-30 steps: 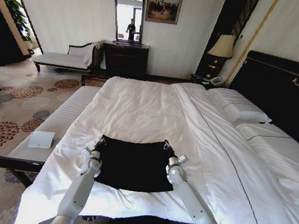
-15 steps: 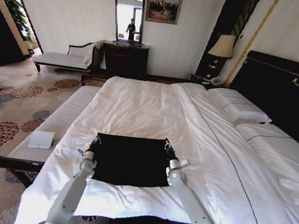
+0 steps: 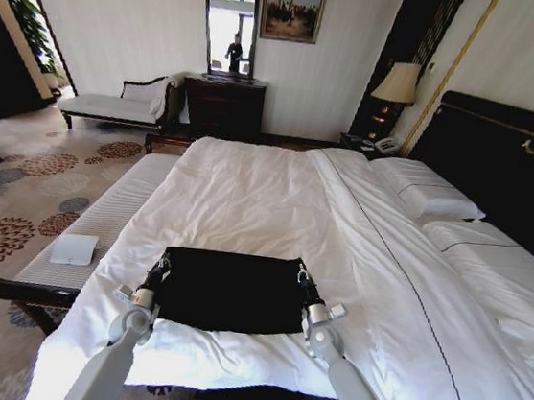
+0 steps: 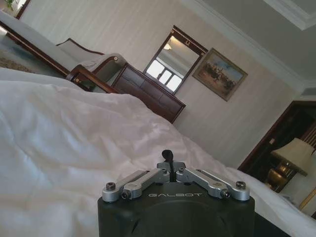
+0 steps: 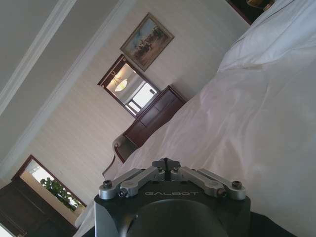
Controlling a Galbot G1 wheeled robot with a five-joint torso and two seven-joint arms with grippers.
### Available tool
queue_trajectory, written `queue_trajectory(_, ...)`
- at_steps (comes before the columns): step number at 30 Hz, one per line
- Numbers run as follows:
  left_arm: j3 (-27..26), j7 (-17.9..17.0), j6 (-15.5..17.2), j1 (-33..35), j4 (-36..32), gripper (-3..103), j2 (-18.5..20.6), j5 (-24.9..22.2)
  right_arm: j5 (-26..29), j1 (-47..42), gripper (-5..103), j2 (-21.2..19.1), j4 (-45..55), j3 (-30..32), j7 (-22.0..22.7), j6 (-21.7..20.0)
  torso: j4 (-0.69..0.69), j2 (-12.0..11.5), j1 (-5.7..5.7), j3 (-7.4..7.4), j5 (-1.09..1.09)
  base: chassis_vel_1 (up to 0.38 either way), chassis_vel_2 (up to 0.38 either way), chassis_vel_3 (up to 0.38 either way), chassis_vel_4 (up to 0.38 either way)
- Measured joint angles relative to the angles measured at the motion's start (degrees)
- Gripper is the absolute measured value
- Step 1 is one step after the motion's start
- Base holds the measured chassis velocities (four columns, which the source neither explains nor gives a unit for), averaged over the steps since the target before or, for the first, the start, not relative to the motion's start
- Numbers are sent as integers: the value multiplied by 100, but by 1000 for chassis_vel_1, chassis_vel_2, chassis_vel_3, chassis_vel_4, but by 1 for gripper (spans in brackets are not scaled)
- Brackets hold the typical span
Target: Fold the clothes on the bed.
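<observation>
Here the soft black cloth T-shirt (image 3: 232,291) is hanging as a dark rectangle over the large white-duveted bed (image 3: 268,191); the left claw (image 3: 160,267) and right claw (image 3: 302,278) are each pinching a far corner, apparently keeping the fold square.

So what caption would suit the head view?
Both grippers, left and right, at a black T-shirt's corners over the bed.
</observation>
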Motion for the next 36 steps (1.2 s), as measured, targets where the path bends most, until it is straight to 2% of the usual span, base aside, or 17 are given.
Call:
queue_trajectory(7,-36,174,-134,417,-167,1,-78,286,-211,-336,0,14,191,111,33,13,0,0,0,0,1,0,0,0,0)
queue_trajectory(13,-118,574,-274,766,-284,1,-91,367,-291,-682,0,12,498,199,64,14,1,0,1,0,1,0,0,0,0)
queue_trajectory(24,-185,1134,-527,924,-117,1,-60,498,-452,-1130,0,87,726,389,101,60,1,-1,1,1,0,0,0,0,0)
queue_trajectory(28,-248,1825,-658,957,103,1,-76,436,-505,-1344,0,116,854,474,107,109,1,-1,1,1,0,0,0,0,0)
queue_trajectory(29,-248,1825,-658,957,103,1,-76,436,-505,-1344,0,116,854,474,107,109,1,-1,1,1,0,0,0,0,0)
queue_trajectory(33,-373,2662,-742,995,311,1,-27,378,-565,-1578,0,137,958,540,105,142,0,-1,1,0,0,0,0,0,0)
queue_trajectory(36,-425,2751,-804,988,397,1,19,480,-615,-1644,0,148,962,547,97,158,0,-1,1,0,0,0,0,0,0)
